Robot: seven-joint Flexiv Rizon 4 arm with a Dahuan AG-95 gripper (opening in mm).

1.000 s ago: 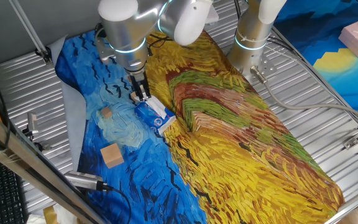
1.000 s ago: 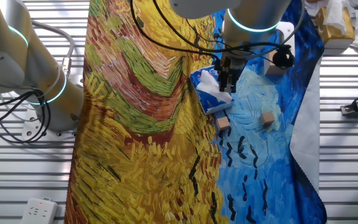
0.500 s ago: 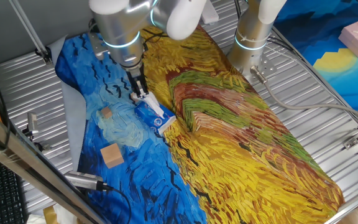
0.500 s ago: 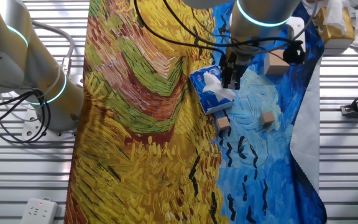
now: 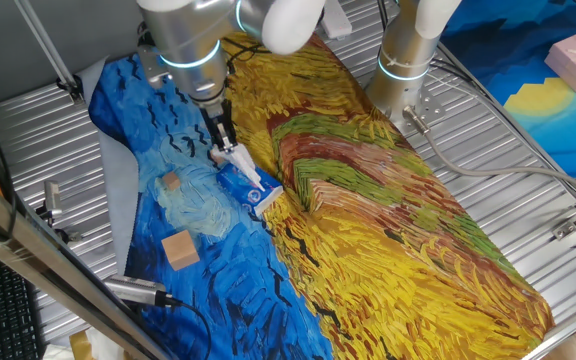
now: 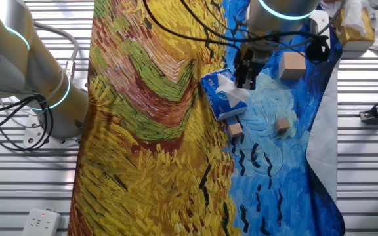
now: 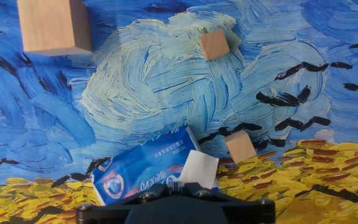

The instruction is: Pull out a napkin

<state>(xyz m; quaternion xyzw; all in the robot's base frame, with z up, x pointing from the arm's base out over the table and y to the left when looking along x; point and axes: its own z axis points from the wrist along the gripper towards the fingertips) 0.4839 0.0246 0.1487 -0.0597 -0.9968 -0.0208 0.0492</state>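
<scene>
The blue-and-white tissue packet (image 5: pixel 252 186) (image 6: pixel 217 98) (image 7: pixel 139 170) lies on the painted cloth where blue meets yellow. A white napkin (image 5: pixel 234 156) (image 6: pixel 233 92) (image 7: pixel 198 167) sticks up out of its slot. My gripper (image 5: pixel 224 135) (image 6: pixel 245 79) (image 7: pixel 180 185) stands over the packet's end, shut on the napkin's upper edge. In the hand view the dark fingers meet at the bottom edge, and the sheet runs from them to the packet.
Tan wooden cubes lie near the packet: a large cube (image 7: pixel 53 25) (image 6: pixel 293 64) (image 5: pixel 180 249), a small cube (image 7: pixel 214 43) (image 6: pixel 282 124) (image 5: pixel 171 181) and another small one (image 7: pixel 240 147) (image 6: pixel 235 130) beside the packet. A second robot arm's base (image 5: pixel 405 60) stands behind.
The gripper has lifted from the packet with the napkin in it. More white sheet now shows out of the packet. The cubes have not moved.
</scene>
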